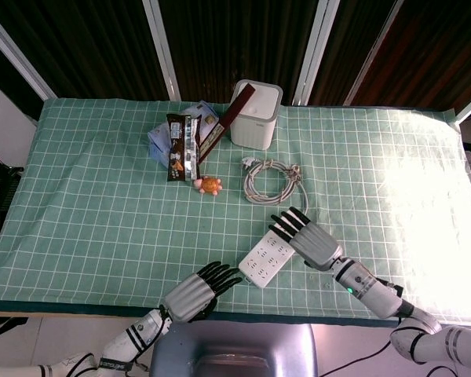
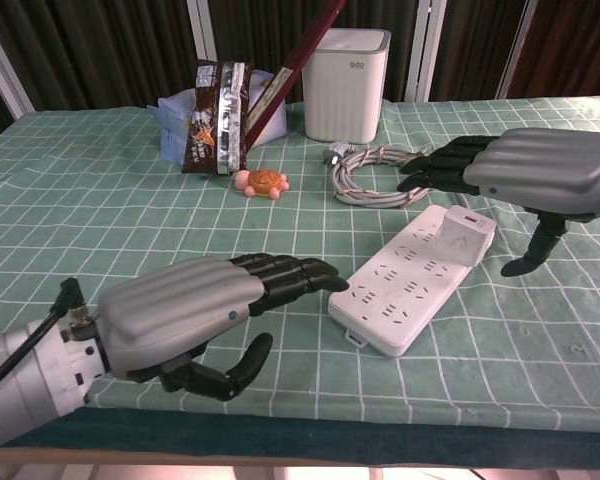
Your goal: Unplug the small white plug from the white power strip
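Observation:
The white power strip (image 2: pixel 405 285) lies slanted on the green checked cloth, near the front edge. The small white plug (image 2: pixel 465 240) sits in its far end; the head view hides it under my right hand. My right hand (image 2: pixel 540 172) hovers just above and behind the plug, palm down, fingers stretched out, thumb hanging beside the strip, holding nothing. In the head view this right hand (image 1: pixel 306 236) covers the far end of the power strip (image 1: pixel 265 259). My left hand (image 2: pixel 185 318) reaches in from the front left, fingers extended, tips just short of the strip's near corner; the same left hand (image 1: pixel 198 290) shows at the table's front edge.
Behind the strip lies its coiled grey cable (image 1: pixel 273 179). A white bin (image 1: pixel 257 114) with a brown stick leaning on it stands at the back. To its left are snack packets (image 1: pixel 182 145), with a small orange turtle toy (image 1: pixel 210 185) in front of them.

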